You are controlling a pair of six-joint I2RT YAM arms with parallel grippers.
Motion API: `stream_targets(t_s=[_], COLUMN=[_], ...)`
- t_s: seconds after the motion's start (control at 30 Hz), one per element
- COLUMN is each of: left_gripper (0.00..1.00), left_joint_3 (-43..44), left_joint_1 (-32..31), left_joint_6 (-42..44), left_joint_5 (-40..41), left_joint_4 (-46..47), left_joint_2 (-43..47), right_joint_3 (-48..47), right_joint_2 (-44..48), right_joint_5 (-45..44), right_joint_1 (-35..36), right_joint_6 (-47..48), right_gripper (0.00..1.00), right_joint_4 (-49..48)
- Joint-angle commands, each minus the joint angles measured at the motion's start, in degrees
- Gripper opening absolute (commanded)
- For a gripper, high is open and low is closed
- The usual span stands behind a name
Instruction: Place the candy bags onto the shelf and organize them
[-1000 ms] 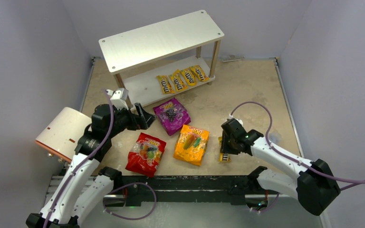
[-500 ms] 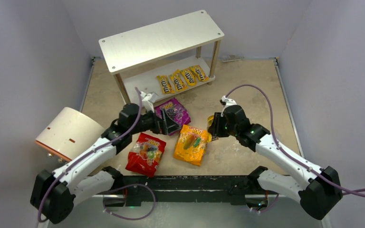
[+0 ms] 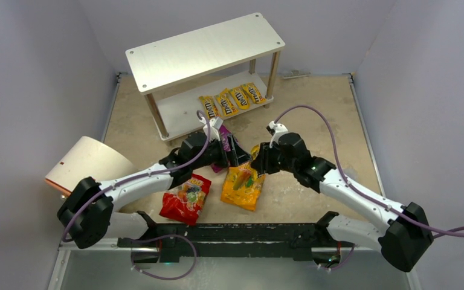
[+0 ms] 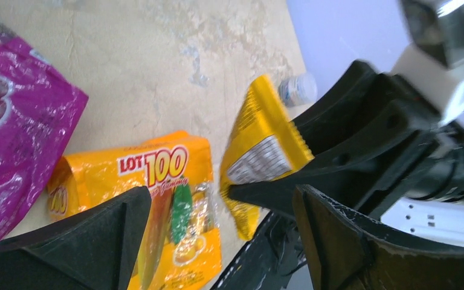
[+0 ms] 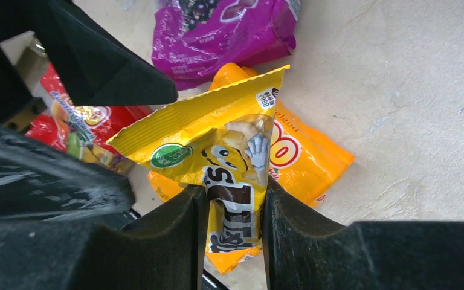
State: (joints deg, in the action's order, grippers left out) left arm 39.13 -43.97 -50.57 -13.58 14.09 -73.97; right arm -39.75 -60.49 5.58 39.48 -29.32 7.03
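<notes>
My right gripper (image 3: pixel 257 159) (image 5: pixel 235 199) is shut on a small yellow M&M's packet (image 3: pixel 255 151) (image 5: pixel 217 145) (image 4: pixel 266 151) and holds it in the air above the orange pouch (image 3: pixel 241 190) (image 5: pixel 308 157) (image 4: pixel 157 181). My left gripper (image 3: pixel 235 154) (image 4: pixel 217 205) is open and empty, its jaws facing the held packet at close range. It hovers over the purple pouch (image 3: pixel 217 166) (image 4: pixel 18 133) (image 5: pixel 229 24), mostly hiding it from above. The red pouch (image 3: pixel 184 199) (image 5: pixel 78 121) lies on the table at front left. The shelf (image 3: pixel 205 51) stands at the back, with several M&M's packets (image 3: pixel 232 99) on its lower board.
A cream cylinder with an orange rim (image 3: pixel 87 163) lies at the left edge beside the left arm. The left part of the shelf's lower board (image 3: pixel 178 112) is bare. Grey walls enclose the table on three sides.
My right gripper has lifted the yellow packet off the table and carried it up and left over the orange pouch. My left arm has swung right to the centre, towards the packet.
</notes>
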Motion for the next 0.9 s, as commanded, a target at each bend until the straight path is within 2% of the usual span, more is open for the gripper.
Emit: stream_targets(t_s=[0.0,0.2,0.57,0.77,0.87], left_gripper=[0.92,0.90,0.62,0.60,0.51], left_joint_3=[1.5,3.0,6.9,7.5,7.4], left_joint_1=[-1.3,-2.9,-4.4,-4.6,-4.6], left_joint_6=[-2.0,1.1,1.2,0.4,-0.6], left_joint_5=[5.4,9.7,12.3,8.1,5.3], left_joint_4=[7.1,5.9,2.4,3.0,4.4], left_joint_2=[1.0,0.7,-5.9,-8.5,-9.7], right_joint_3=[-2.1,-2.9,-3.2,-3.6,-4.0], right_joint_2=[-1.5,-1.8,-1.0,-1.7,-2.1], right_joint_5=[-1.0,-1.5,-0.9,-1.2,-1.9], right_joint_1=[0.8,1.0,1.6,1.8,1.8], right_joint_6=[1.6,1.7,1.4,1.3,1.6], right_gripper=[0.37,0.37,0.37,0.37,0.37], right_joint_4=[-1.4,-1.1,-2.0,-3.3,-4.1])
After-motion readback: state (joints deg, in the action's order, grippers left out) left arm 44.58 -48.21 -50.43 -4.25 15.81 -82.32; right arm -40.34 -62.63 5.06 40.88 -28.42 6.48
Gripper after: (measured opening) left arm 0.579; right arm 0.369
